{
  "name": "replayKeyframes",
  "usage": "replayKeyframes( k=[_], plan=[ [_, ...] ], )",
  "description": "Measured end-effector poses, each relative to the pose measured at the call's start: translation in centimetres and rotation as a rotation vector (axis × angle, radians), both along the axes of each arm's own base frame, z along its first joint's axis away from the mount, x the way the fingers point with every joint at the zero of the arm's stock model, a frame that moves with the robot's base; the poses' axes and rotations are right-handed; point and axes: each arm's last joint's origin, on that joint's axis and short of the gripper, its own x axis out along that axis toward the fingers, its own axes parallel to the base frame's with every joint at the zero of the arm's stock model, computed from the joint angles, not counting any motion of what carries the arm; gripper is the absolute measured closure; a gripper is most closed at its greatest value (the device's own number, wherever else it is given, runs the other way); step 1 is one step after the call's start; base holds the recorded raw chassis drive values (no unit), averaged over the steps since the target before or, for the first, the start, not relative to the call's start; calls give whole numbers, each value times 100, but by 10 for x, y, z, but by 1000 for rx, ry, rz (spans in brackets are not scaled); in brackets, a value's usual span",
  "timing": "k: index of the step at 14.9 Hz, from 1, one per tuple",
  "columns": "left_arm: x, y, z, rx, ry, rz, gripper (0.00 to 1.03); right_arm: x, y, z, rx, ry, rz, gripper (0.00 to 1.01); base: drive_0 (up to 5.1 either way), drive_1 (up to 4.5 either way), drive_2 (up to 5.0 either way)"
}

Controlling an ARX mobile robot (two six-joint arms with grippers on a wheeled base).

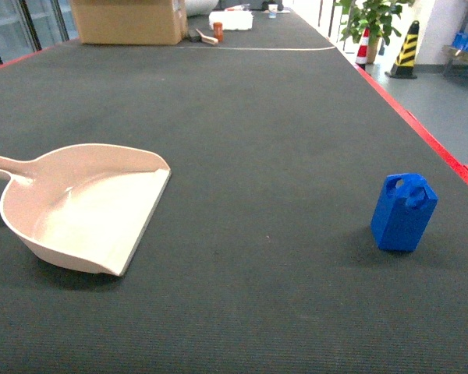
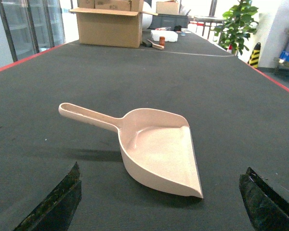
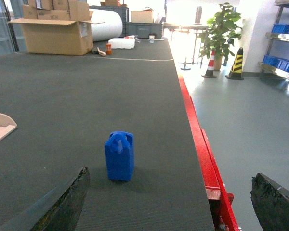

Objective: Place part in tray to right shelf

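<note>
The cream dustpan-shaped tray [image 1: 86, 210] lies on the dark mat at the left, handle pointing left, and it holds nothing. The small blue part [image 1: 404, 212] stands upright on the mat at the right, near the red edge. Neither gripper shows in the head view. My left gripper [image 2: 161, 208] is open just short of the tray [image 2: 154, 149], with nothing between its fingers [image 2: 58, 207]. My right gripper [image 3: 168, 208] is open, and the part [image 3: 119, 155] stands ahead of it, slightly left. The right shelf [image 3: 279, 71] with blue crates stands far off across the floor.
The table's red edge [image 3: 197, 139] runs close to the right of the part, with grey floor beyond. A cardboard box [image 1: 129, 19], a white container [image 1: 231, 19] and small items sit at the far end. A potted plant [image 3: 220, 29] and striped cones [image 3: 236, 62] stand on the floor.
</note>
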Motion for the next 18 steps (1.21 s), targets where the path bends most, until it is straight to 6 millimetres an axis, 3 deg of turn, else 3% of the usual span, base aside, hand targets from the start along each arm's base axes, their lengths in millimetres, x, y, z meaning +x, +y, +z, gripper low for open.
replayKeyframes(
  k=[18],
  plan=[
    [0,0,0,0,0,0,5,0,0,0,0,0,0,3,0,0,0]
  ],
)
